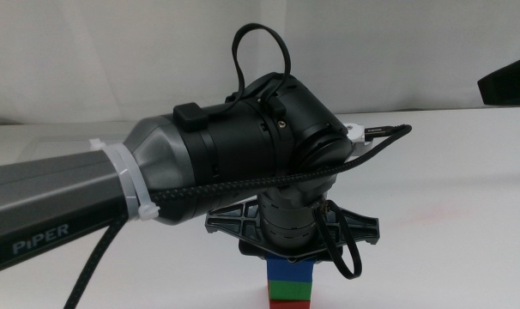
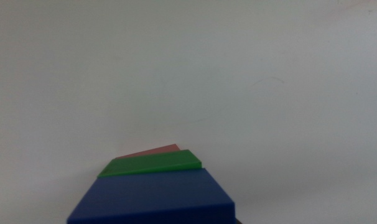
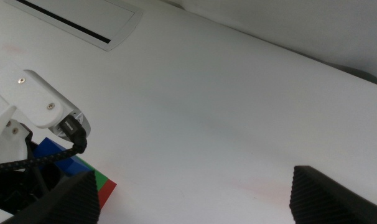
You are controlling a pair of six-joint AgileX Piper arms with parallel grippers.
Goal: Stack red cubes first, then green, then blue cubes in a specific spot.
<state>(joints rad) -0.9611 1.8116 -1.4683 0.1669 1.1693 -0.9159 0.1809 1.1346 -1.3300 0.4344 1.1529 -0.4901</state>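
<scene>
Stacking blue cube [image 1: 290, 267] on green [image 1: 290, 289], left gripper's [image 1: 292, 254] finger state unclear.

A grey arm [image 1: 45, 202] marked "PiPER", black wrist [image 1: 260, 129], braided black cable [image 1: 243, 184] and white zip tie [image 1: 127, 184].

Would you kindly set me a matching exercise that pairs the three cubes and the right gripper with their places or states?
Things:
1. red cube
2. green cube
3. blue cube
4. right gripper

Places or states:
A. top of the stack, right under the left gripper
B. open, nothing between the jaws
C. bottom of the stack
D. middle of the stack

Pairs: 1-C, 2-D, 3-A, 4-B.
</scene>
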